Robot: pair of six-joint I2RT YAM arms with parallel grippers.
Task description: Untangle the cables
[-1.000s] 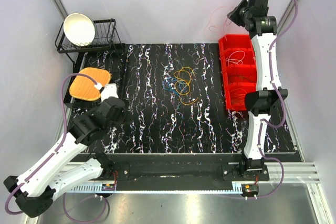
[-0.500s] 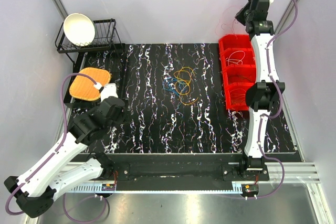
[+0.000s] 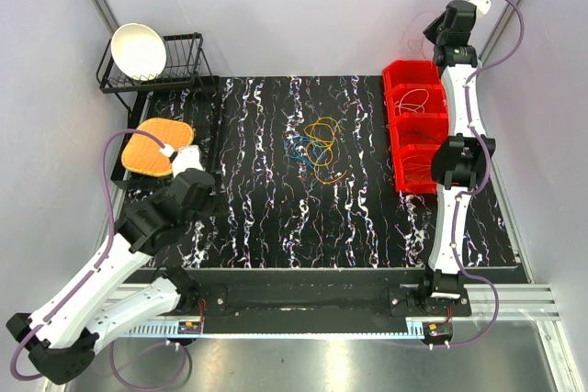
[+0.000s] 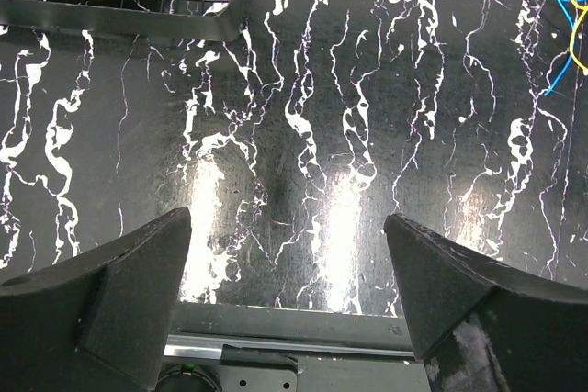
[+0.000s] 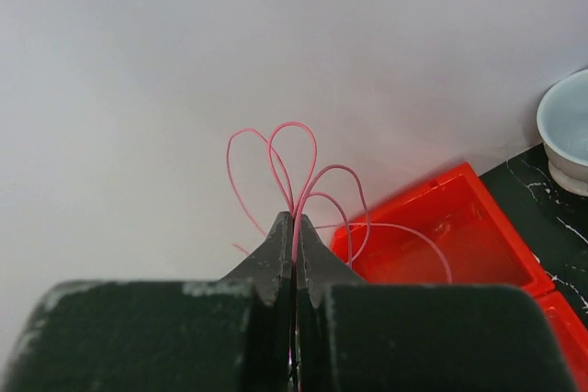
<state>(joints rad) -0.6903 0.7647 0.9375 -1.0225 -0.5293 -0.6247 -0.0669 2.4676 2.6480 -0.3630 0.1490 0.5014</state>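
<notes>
Glossy tabletop [image 3: 266, 218], plastic bin [image 3: 395, 135]

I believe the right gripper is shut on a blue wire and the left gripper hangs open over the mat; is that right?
Not quite: the wire in the right gripper is pink-red, not blue, as the right wrist view shows. The rest stands.

The tabletop [image 3: 276, 218] is glossy black, streaked with white marble veins running near to far. On it lies a tangle of thin orange, yellow and blue wires [image 3: 318, 142]. At far right the compartmented plastic bin [image 3: 404, 75] is bright red. The thin looped wire [image 5: 296, 149] is pinkish red (pale against the lilac-grey wall [image 3: 294, 6]). Far left are a round white bowl [image 3: 138, 50], a black wire rack [image 3: 184, 69] and an orange woven pad [image 3: 152, 147].
</notes>
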